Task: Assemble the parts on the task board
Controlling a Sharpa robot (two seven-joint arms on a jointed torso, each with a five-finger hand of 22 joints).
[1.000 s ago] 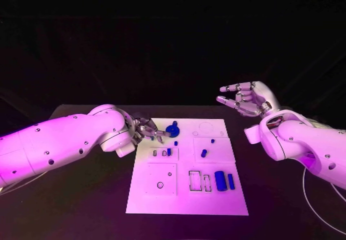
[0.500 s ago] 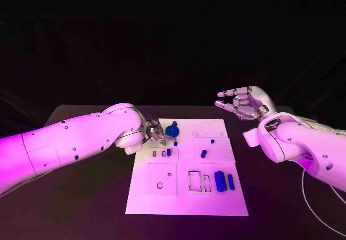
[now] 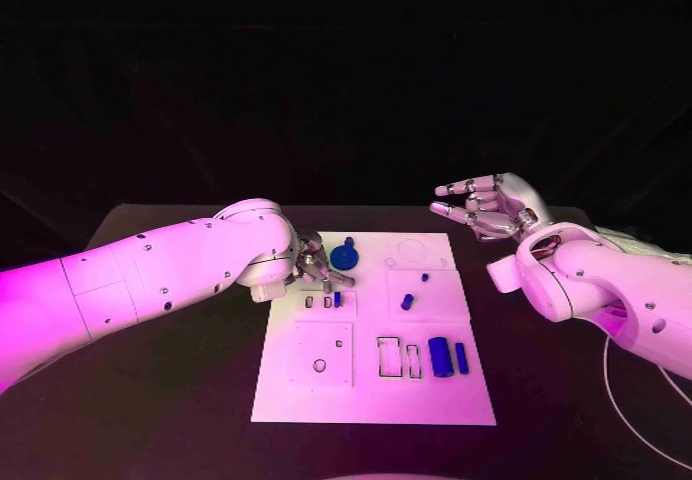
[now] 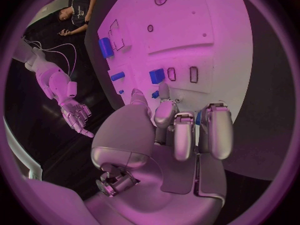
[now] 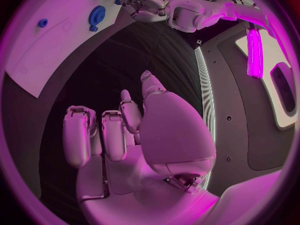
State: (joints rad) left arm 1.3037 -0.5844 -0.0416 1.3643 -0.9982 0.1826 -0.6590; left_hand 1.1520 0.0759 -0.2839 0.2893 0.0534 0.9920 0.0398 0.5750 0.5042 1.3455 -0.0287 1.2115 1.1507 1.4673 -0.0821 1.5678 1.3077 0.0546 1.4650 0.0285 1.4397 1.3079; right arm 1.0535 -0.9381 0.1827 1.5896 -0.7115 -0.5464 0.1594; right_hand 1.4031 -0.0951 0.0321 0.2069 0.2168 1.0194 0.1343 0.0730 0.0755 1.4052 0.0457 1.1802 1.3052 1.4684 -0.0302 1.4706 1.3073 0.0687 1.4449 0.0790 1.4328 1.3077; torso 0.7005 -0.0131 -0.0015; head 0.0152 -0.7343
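The white task board (image 3: 375,390) lies in the middle of the table. A blue gear (image 3: 345,258) stands at its far end, also seen as the gear (image 5: 97,15). My left hand (image 3: 315,268) hovers low over the board's far left part, just left of the gear, fingers curled down (image 4: 187,135). A small blue part (image 4: 155,93) lies by its fingertips; whether it is pinched is unclear. A blue block (image 4: 157,76) sits beside two empty slots. My right hand (image 3: 483,207) is raised beyond the board's far right corner, fingers apart and loosely curled, holding nothing.
Two blue bars (image 3: 440,357) lie near framed slots in the board's near right part. Small blue pieces (image 3: 408,300) sit in the middle right panel. Black table (image 3: 173,400) surrounds the board on all sides.
My left arm has swung in toward the board, bringing the hand a little closer to the gear and lower. The right hand has dropped slightly.
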